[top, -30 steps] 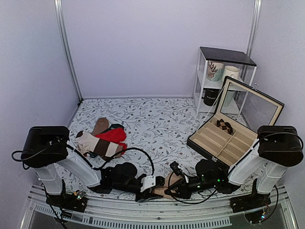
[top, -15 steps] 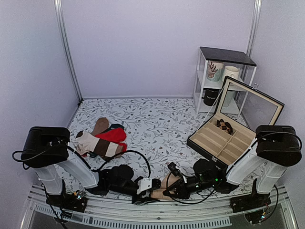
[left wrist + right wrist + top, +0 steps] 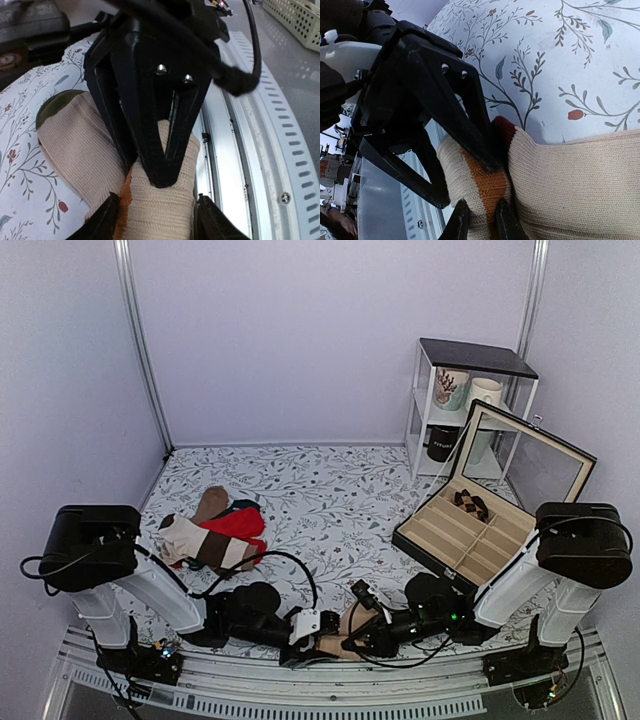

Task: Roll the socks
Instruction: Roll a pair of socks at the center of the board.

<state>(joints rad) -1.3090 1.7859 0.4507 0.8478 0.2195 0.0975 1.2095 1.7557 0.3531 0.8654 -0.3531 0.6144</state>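
Note:
The socks (image 3: 352,624) lie as a tan-beige bundle at the table's near edge, between my two grippers. In the left wrist view the bundle (image 3: 160,210) shows a rust-orange stripe and a dark toe at its far left. My left gripper (image 3: 158,221) has a finger on each side of the bundle and is still closing on it. My right gripper (image 3: 481,223) is pinched on the orange-striped fold (image 3: 487,187); its black fingers (image 3: 160,150) press into the bundle from above. In the top view the left gripper (image 3: 322,640) and the right gripper (image 3: 350,640) nearly touch.
A pile with a red sock (image 3: 238,523) and a cream brown-banded sock (image 3: 205,546) lies at the left. An open black compartment box (image 3: 470,536) stands at the right, with a white shelf holding mugs (image 3: 465,405) behind it. The metal rail (image 3: 330,682) runs just below the grippers.
Both grippers have shifted slightly left along the near edge with the sock bundle between them. The right grip looks unchanged.

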